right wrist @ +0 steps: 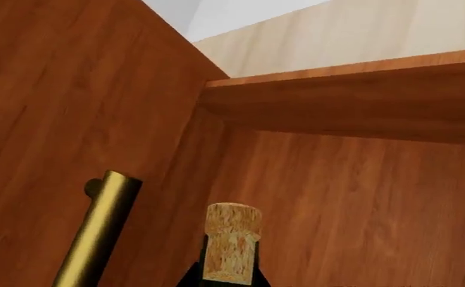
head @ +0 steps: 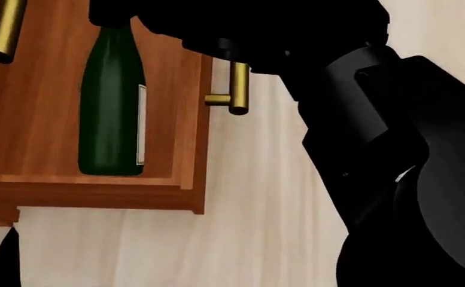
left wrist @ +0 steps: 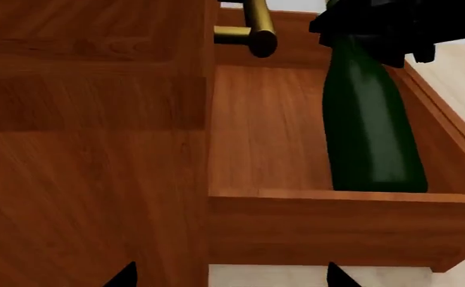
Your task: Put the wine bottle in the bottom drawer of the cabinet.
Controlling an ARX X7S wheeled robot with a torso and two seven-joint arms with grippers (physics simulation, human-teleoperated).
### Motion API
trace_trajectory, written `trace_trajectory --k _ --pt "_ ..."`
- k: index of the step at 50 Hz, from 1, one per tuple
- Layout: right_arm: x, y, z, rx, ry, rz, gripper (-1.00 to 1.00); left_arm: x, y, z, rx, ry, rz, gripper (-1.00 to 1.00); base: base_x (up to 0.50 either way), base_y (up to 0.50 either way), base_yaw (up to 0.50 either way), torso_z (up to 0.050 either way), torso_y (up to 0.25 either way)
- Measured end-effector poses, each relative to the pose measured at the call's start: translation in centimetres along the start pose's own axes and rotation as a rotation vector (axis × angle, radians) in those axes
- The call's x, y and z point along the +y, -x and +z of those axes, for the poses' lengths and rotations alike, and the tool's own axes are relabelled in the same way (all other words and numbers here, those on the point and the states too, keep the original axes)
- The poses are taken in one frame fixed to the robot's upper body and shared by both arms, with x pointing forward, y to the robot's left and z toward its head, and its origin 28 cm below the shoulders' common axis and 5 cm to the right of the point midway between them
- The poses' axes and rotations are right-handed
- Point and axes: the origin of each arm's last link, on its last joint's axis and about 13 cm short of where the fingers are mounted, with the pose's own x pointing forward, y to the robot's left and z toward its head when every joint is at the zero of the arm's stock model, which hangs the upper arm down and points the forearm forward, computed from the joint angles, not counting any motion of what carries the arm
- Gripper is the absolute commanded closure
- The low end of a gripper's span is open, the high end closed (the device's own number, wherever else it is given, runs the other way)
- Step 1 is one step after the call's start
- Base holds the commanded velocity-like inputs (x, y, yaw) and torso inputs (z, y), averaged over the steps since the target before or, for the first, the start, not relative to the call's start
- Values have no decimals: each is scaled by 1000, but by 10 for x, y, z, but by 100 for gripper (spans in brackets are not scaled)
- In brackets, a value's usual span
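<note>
The dark green wine bottle [head: 111, 101], its white label turned sideways, is inside the pulled-out bottom drawer [head: 176, 128] of the reddish-brown cabinet [left wrist: 81, 119]. In the left wrist view the wine bottle [left wrist: 372, 131] has its base behind the drawer's near wall [left wrist: 344, 227]. My right gripper [right wrist: 225, 281] is shut on the neck just below the tan cork [right wrist: 232, 239]; its black body [left wrist: 376, 24] covers the bottle's top. My left gripper [left wrist: 230, 281] is open and holds nothing, facing the cabinet's side and the drawer from outside.
The drawer's brass bar handle [head: 236, 89] sticks out past its front. Another brass handle [head: 5, 30] shows higher on the cabinet front, close by the cork in the right wrist view [right wrist: 100, 230]. My right arm [head: 392, 155] fills the right side over pale floor [head: 264, 227].
</note>
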Motion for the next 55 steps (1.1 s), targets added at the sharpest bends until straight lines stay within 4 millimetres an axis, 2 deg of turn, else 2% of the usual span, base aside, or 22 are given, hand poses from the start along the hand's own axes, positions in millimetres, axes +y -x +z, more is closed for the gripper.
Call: trace_trajectory --k 7,8,29,55 --pt "0 0 0 0 -5 -5 100 0 0 -1 4 6 1 -100 0 0 0 0 0" --pt "0 0 0 0 -6 -6 -100 0 0 -1 5 7 1 -100 0 0 0 0 0" --pt "8 2 2 59 88 29 -100 0 0 2 -3 10 5 -100 4 2 3 -3 -8" --pt "11 6 9 65 79 -32 -100 -1 0 1 0 10 1 -100 0 0 -1 -1 -3"
